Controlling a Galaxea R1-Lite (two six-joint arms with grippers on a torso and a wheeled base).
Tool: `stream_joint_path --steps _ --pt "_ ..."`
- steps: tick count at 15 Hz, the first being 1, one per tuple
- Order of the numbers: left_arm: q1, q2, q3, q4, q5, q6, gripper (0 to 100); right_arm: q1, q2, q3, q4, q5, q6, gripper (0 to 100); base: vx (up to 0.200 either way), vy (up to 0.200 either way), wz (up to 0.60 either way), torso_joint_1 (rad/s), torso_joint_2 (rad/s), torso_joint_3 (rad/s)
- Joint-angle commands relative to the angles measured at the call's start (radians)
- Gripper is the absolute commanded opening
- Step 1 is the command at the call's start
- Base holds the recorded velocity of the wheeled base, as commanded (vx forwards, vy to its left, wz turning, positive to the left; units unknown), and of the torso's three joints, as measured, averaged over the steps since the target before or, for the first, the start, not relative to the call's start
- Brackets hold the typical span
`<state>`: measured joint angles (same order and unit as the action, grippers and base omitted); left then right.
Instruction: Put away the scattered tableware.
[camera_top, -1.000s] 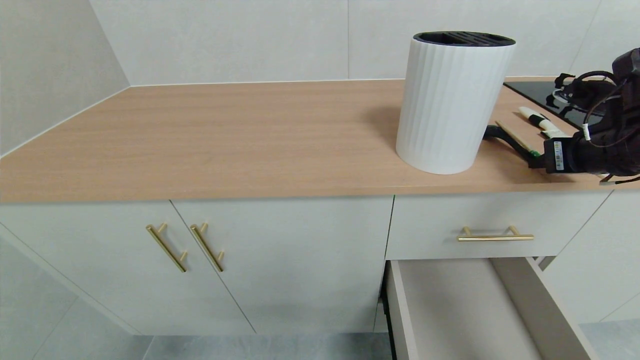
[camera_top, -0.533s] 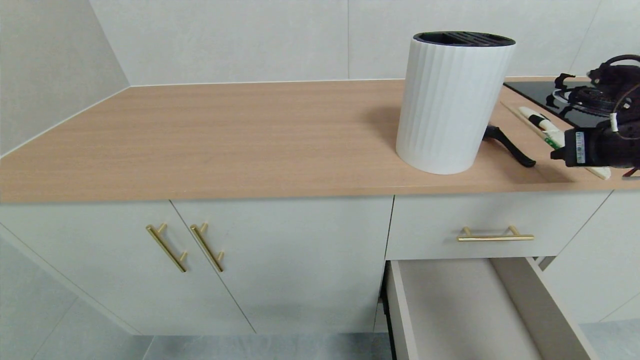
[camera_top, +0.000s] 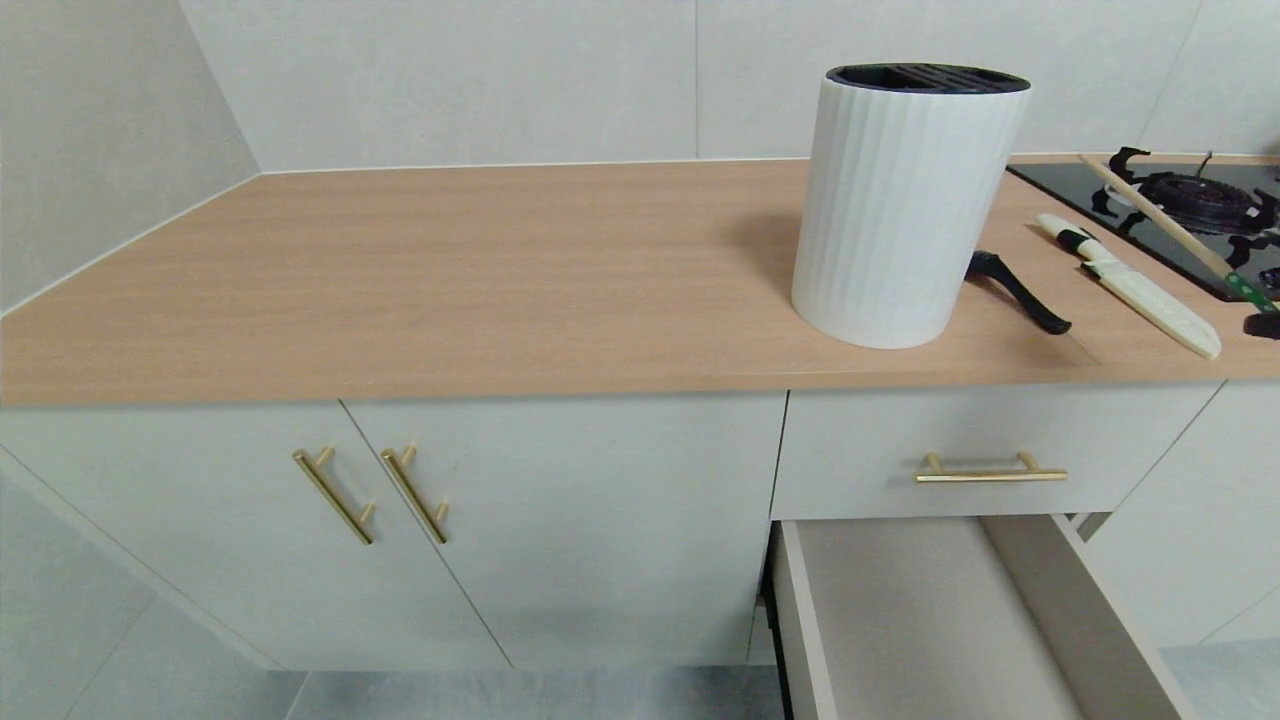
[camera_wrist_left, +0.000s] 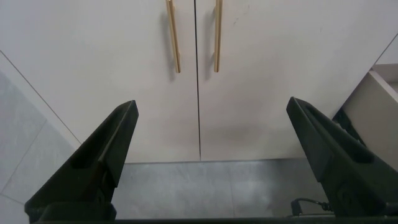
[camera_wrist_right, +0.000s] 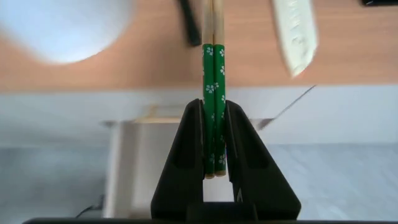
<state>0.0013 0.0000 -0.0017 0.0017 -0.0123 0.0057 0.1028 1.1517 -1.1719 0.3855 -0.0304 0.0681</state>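
Observation:
A pair of wooden chopsticks (camera_top: 1160, 220) with green flowered ends (camera_wrist_right: 211, 74) is held above the right end of the counter. My right gripper (camera_wrist_right: 211, 109) is shut on them; it shows as a dark tip (camera_top: 1262, 325) at the head view's right edge. A white knife (camera_top: 1130, 280) and a black-handled utensil (camera_top: 1015, 290) lie on the counter just right of the white ribbed utensil holder (camera_top: 905, 200). My left gripper (camera_wrist_left: 211, 124) hangs open and holds nothing, low in front of the cabinet doors (camera_wrist_left: 199, 68).
A drawer (camera_top: 930, 610) stands pulled open below the counter's right part, under a shut drawer with a gold handle (camera_top: 990, 470). A black stove top (camera_top: 1190, 210) lies at the far right. The wooden counter (camera_top: 450, 270) left of the holder is bare.
My right arm has swung away to the right, almost out of the head view, taking the chopsticks up off the counter with it. The knife and the black-handled utensil stay where they were.

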Motion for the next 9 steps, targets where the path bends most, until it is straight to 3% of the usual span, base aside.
stream_joint_path --steps 1,4,7,9 --pt "0.0 0.002 0.0 0.0 0.0 0.0 100 0.003 -0.25 0.049 0.153 0.132 0.004 0 0.0 0.0 0.0 0.0 0.0 0.0" --pt "0.0 0.002 0.0 0.0 0.0 0.0 100 0.058 -0.423 0.071 0.355 0.285 -0.042 0 0.0 0.0 0.0 0.0 0.0 0.0" --pt "0.0 0.002 0.0 0.0 0.0 0.0 100 0.218 -0.428 0.087 0.495 0.287 -0.067 0 0.0 0.0 0.0 0.0 0.0 0.0" --pt "0.0 0.002 0.0 0.0 0.0 0.0 100 0.296 -0.345 0.179 0.506 0.282 -0.068 0 0.0 0.0 0.0 0.0 0.0 0.0"
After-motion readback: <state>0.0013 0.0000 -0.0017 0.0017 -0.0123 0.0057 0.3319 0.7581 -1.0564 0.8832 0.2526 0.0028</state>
